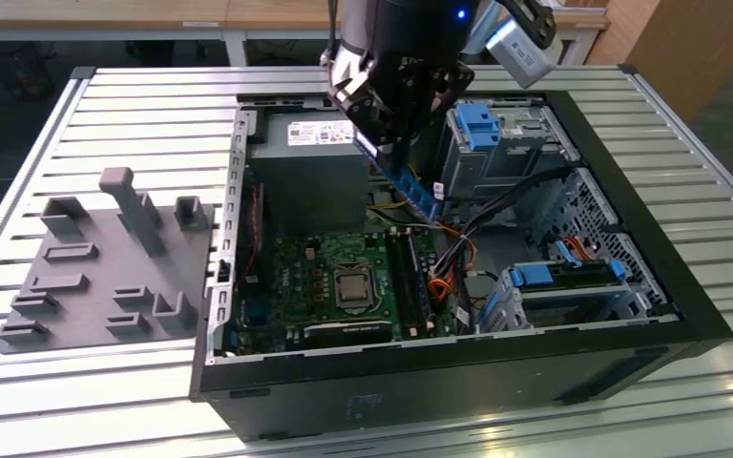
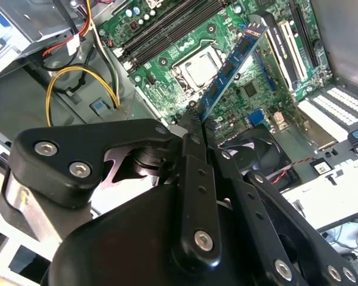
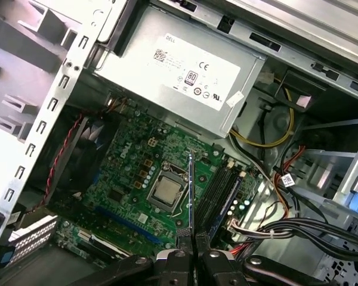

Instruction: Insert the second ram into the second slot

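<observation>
My gripper (image 1: 386,134) hangs over the open computer case (image 1: 469,353), shut on the second ram (image 1: 415,186), a long blue stick that slants down toward the motherboard (image 1: 303,277). In the second wrist view the second ram (image 2: 230,68) runs out from the black fingers (image 2: 191,137) above the board, near the processor socket (image 2: 200,65). The first wrist view sees the second ram (image 3: 191,196) edge-on, clamped at the gripper (image 3: 194,250), and hanging over the board between the socket (image 3: 167,190) and the black memory slots (image 3: 221,190). The stick is above the slots (image 1: 408,272), not seated.
The grey power supply (image 1: 309,143) sits behind the board. Blue drive-bay latches (image 1: 481,124) and cables (image 1: 494,200) crowd the exterior view's right of the case. A case fan (image 3: 89,149) is by the wall. A grey fixture (image 1: 99,267) lies outside, at the exterior view's left.
</observation>
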